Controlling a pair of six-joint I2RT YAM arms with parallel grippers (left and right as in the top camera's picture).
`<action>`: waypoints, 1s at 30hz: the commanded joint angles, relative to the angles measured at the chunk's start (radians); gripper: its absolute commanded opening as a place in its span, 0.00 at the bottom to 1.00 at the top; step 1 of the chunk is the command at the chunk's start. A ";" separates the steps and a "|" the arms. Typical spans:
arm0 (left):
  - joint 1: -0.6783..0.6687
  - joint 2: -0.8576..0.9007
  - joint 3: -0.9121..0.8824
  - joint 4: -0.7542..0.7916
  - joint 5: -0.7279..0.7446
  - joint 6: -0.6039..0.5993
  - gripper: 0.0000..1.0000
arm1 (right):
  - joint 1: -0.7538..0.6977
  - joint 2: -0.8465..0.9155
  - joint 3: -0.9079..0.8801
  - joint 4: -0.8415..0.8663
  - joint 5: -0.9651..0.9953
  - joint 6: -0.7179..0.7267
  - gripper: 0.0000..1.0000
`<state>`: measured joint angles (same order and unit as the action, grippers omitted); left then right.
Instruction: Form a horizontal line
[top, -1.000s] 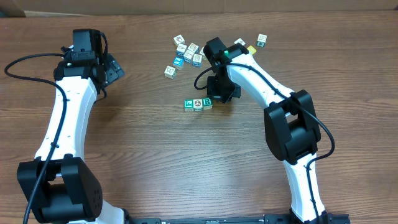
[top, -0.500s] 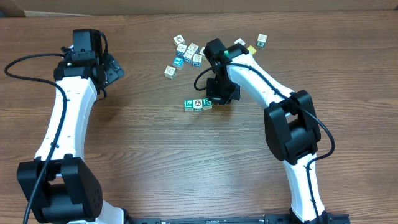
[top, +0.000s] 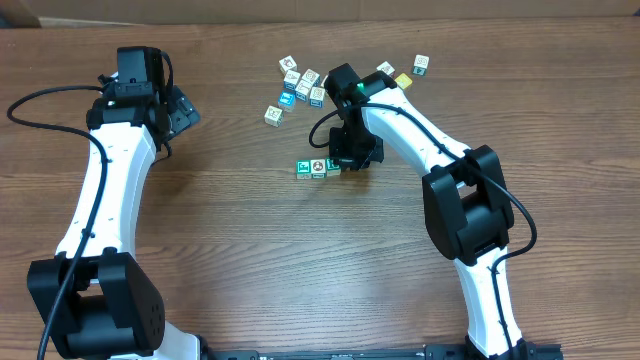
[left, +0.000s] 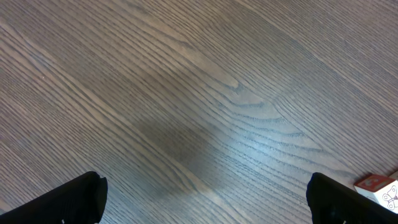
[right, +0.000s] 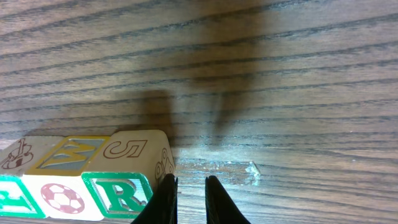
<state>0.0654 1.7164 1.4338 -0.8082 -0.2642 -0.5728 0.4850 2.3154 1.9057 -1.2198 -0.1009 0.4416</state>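
The horizontal line (top: 317, 167) lies just above the middle of the overhead frame, a little left of centre. It is three small cubes side by side, touching, running left to right. In the right wrist view it fills the lower left corner, and its side faces read green-bordered letter, football picture, green R. The R cube (right: 118, 193) closes the row at its right end, and no fourth cube shows beyond it (from above the arm hides that spot, so the wrist view is the one to trust). The row looks straight, though the R cube may sit a touch higher in the overhead frame than its neighbours.

The right gripper (right: 189, 199) stands at that end, its fingers drawn nearly together with only a slit between them and nothing in it. One finger is just beside the R cube's free side; I cannot tell whether it touches. The left gripper (left: 205, 202) hangs spread wide and empty over bare table (left: 186, 93) at the upper left of the overhead frame, well apart from the row. A red-and-white cube (left: 378, 186) peeks in at the lower right edge of its view.

Loose cubes (top: 303, 86) lie scattered in the upper middle of the overhead frame, none joined to the row. As I judge it, a three-cube line is already in place. What is left is at most squaring its right end or adding more cubes, and the task sentence does not settle which.
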 joint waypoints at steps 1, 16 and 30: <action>-0.008 -0.003 0.006 0.000 0.003 0.001 1.00 | 0.004 0.002 0.018 0.002 -0.006 0.004 0.13; -0.008 -0.003 0.006 0.001 0.003 0.001 1.00 | 0.004 0.002 0.018 -0.007 -0.006 0.003 0.13; -0.008 -0.003 0.006 0.001 0.003 0.001 1.00 | -0.001 0.002 0.018 0.060 0.099 0.003 0.13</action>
<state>0.0654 1.7164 1.4338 -0.8082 -0.2642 -0.5728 0.4847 2.3154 1.9057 -1.1717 -0.0414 0.4416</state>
